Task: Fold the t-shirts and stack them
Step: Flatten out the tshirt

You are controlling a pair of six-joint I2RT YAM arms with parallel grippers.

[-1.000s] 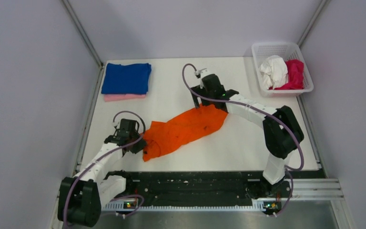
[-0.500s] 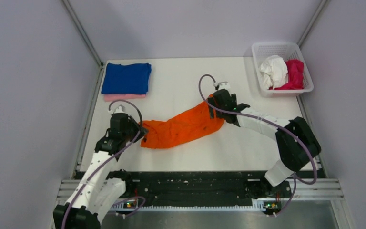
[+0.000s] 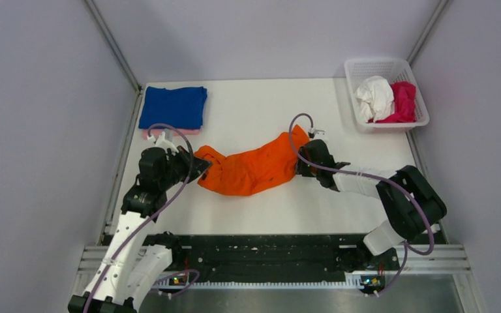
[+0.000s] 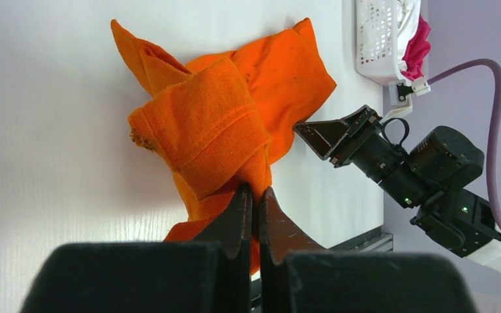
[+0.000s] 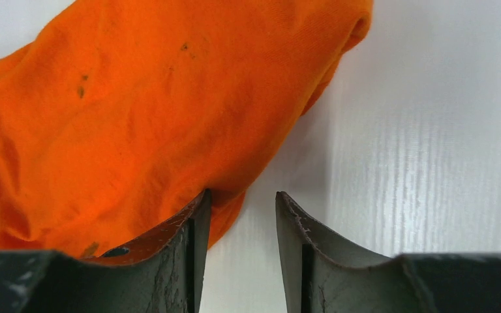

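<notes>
The bright orange t-shirt (image 3: 251, 171) lies bunched in a long strip across the middle of the table. My left gripper (image 3: 197, 167) is shut on its left end, and the left wrist view shows cloth pinched between the tips (image 4: 256, 190) with a sleeve folded over above. My right gripper (image 3: 303, 163) is open at the shirt's right end. In the right wrist view (image 5: 241, 195) its left finger touches the shirt's edge (image 5: 137, 111), with some cloth and bare table between the jaws. The royal blue t-shirt (image 3: 173, 107) lies folded on the pale pink one (image 3: 149, 134) at the far left.
A white lattice basket (image 3: 383, 66) at the far right corner holds the crumpled white t-shirt (image 3: 374, 98) and the magenta t-shirt (image 3: 404, 101). Grey walls enclose the table on the left, back and right. The black rail with the arm bases runs along the near edge.
My left gripper has carried the shirt's left end away from the near edge toward the back. My right gripper has moved nearer and rightward, to the shirt's right end.
</notes>
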